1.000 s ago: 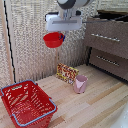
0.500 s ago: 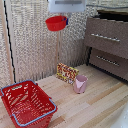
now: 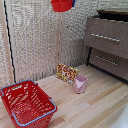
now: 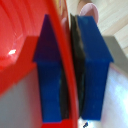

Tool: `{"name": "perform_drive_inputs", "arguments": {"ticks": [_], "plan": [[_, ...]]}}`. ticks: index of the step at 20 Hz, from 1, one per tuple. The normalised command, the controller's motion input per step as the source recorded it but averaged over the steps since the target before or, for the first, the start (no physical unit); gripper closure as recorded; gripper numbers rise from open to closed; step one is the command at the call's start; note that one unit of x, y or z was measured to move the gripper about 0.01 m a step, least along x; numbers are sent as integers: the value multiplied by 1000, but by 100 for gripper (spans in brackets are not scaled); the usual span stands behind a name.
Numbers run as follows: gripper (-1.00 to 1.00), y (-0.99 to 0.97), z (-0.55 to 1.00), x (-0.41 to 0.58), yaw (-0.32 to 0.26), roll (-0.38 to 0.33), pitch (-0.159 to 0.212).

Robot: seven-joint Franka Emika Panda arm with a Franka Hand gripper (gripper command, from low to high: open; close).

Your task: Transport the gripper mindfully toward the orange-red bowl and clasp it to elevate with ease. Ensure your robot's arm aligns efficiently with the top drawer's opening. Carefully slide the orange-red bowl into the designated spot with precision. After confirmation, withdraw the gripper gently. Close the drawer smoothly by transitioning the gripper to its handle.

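My gripper (image 4: 70, 75) pinches the bowl's (image 3: 61, 5) rim between both fingers (image 4: 50, 75), high above the floor and well apart from the drawer (image 3: 107, 37), so I should carry it level toward that front, slowly, keeping the squeeze firm.

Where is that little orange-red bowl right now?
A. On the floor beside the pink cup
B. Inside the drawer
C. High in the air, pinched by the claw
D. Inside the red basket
C: the orange-red bowl hangs at the top of the exterior view, and the wrist view shows the claw with its blue fingers clamped on its rim.
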Motion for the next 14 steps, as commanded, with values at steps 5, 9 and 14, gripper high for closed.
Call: {"name": "perform_drive_inputs", "arguments": {"ticks": [5, 9, 14], "plan": [[100, -548, 413, 19, -227, 0, 23], [100, -509, 352, 0, -246, 0, 5], [100, -469, 405, 0, -259, 0, 16]]}}
